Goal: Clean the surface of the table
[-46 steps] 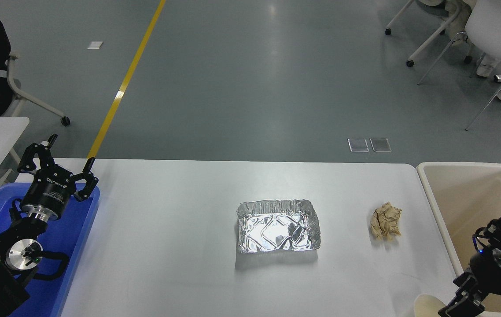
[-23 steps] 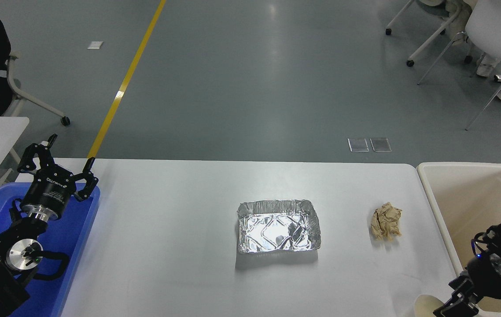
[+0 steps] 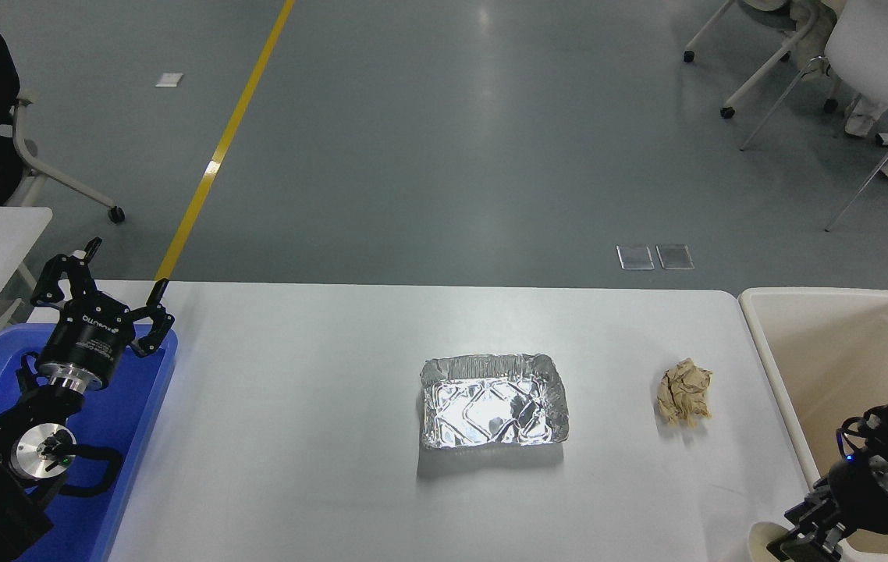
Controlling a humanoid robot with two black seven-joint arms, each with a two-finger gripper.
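White tabletop (image 3: pixel 296 437) fills the frame's lower half, rigid and smooth, bearing a flimsy foil tray (image 3: pixel 494 401) you would pinch by its rim and a crumpled paper wad (image 3: pixel 684 391). Left tool (image 3: pixel 101 300) spreads wide at lower left; right tool (image 3: pixel 799 538), lower right, unreadable.
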